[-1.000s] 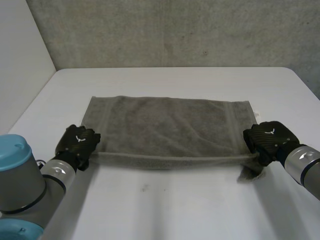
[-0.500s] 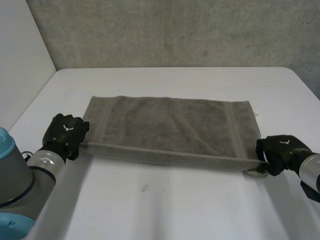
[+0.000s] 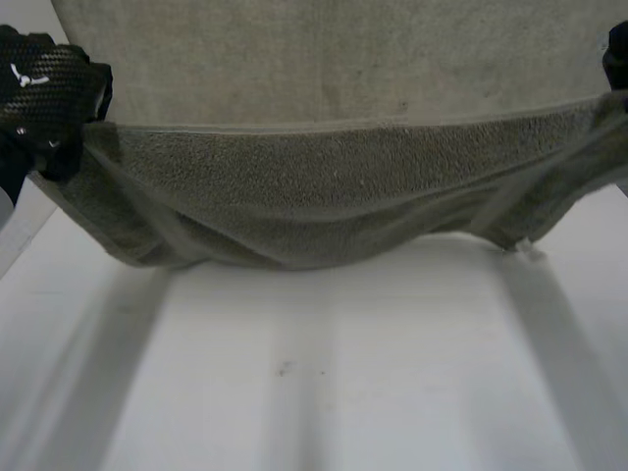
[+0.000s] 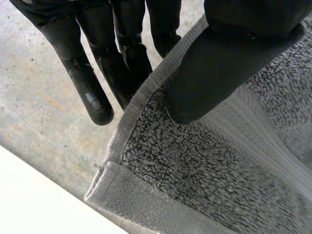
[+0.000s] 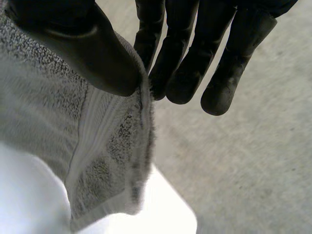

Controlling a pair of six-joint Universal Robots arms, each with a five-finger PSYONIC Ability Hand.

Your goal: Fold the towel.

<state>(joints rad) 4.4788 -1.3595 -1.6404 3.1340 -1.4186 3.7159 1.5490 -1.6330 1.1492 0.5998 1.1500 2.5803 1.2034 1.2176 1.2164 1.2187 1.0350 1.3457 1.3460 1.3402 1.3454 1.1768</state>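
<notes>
Grey towel [image 3: 324,196] hangs in the air between both hands, top edge pulled taut, middle sagging over the white worktop [image 3: 343,383]; can't tell if the lowest fold touches it. The left hand [image 3: 44,88] is at the towel's top left corner, thumb pinching the hem against the fingers [image 4: 95,97]. The right hand [image 3: 618,54] is at the top right corner, thumb clamping the edge against its straight fingers [image 5: 180,73]. Grey wall [image 3: 343,59] behind.

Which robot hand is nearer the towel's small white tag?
Right. The right robot hand pinches the towel end above the tag; the left robot hand pinches the far end across the towel.
</notes>
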